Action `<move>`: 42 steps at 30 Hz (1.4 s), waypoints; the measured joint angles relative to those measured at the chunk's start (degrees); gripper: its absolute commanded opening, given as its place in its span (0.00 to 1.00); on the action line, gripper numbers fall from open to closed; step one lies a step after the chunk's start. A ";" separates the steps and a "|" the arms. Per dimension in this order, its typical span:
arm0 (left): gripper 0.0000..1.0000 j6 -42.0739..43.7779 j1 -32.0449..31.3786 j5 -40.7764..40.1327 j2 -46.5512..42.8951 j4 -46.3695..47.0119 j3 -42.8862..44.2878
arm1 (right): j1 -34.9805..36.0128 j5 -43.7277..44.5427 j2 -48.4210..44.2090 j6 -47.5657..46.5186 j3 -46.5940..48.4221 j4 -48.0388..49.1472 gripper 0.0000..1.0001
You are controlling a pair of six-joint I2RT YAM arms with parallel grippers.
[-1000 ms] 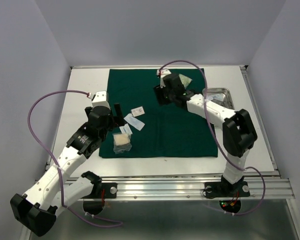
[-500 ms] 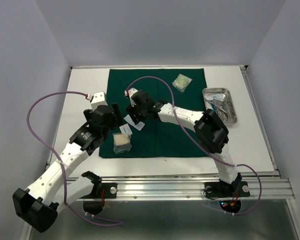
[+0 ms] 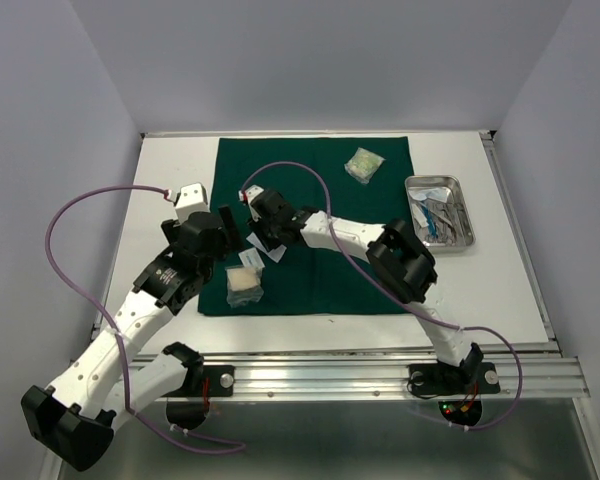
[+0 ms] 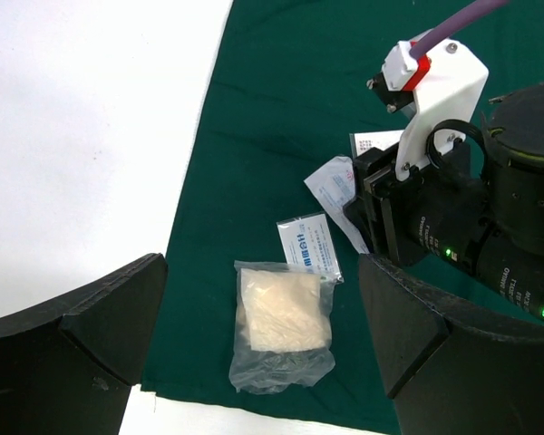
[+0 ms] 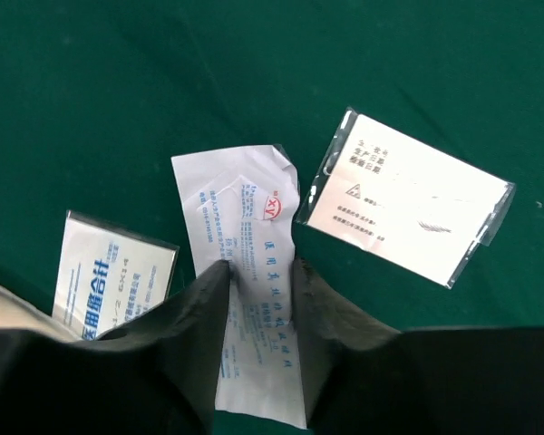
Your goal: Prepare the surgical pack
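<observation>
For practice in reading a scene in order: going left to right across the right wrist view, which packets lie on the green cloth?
small white packet with blue print → long white paper packet with blue text and a red logo → white card packet in a clear sleeve

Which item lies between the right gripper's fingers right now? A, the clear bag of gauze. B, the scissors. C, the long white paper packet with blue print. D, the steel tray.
C: in the right wrist view, the right gripper has one finger on each side of the long white paper packet, which lies on the green drape.
</observation>
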 measured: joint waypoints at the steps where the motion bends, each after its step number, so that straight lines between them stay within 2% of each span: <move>1: 0.99 0.00 0.00 -0.04 -0.02 -0.02 0.00 | 0.11 0.09 0.00 -0.02 0.00 -0.02 0.29; 2: 0.99 0.02 0.00 -0.07 -0.04 -0.04 0.00 | 0.24 0.26 0.00 0.11 0.00 -0.17 0.23; 5: 0.99 0.02 0.02 -0.07 -0.15 -0.11 0.00 | 0.48 0.70 0.00 0.09 0.00 -0.26 0.14; 9: 0.99 0.02 0.02 -0.07 -0.33 -0.11 0.00 | 0.66 1.42 -0.33 0.07 -0.07 -0.44 0.05; 16: 0.99 0.04 0.13 -0.31 -0.33 -0.15 0.00 | 0.70 5.55 -6.78 0.09 -2.82 -1.99 0.01; 23: 0.99 0.20 0.24 -0.31 -0.35 -0.15 0.00 | -1.42 12.76 -20.09 0.11 -10.49 -0.92 0.01; 27: 0.99 0.31 0.37 -0.26 -0.35 -0.11 0.00 | -8.74 15.21 -27.08 1.18 -17.62 0.04 0.01; 30: 0.99 0.44 0.37 -0.24 -0.35 -0.07 0.00 | -18.73 16.48 -32.37 4.09 -24.55 0.55 0.01; 37: 0.99 0.50 0.39 0.17 -0.35 0.37 0.00 | -41.77 18.64 -39.63 12.52 -33.40 0.20 0.01; 42: 0.99 0.50 0.39 0.66 -0.33 1.11 0.00 | -50.01 18.82 -39.74 17.90 -34.75 0.09 0.01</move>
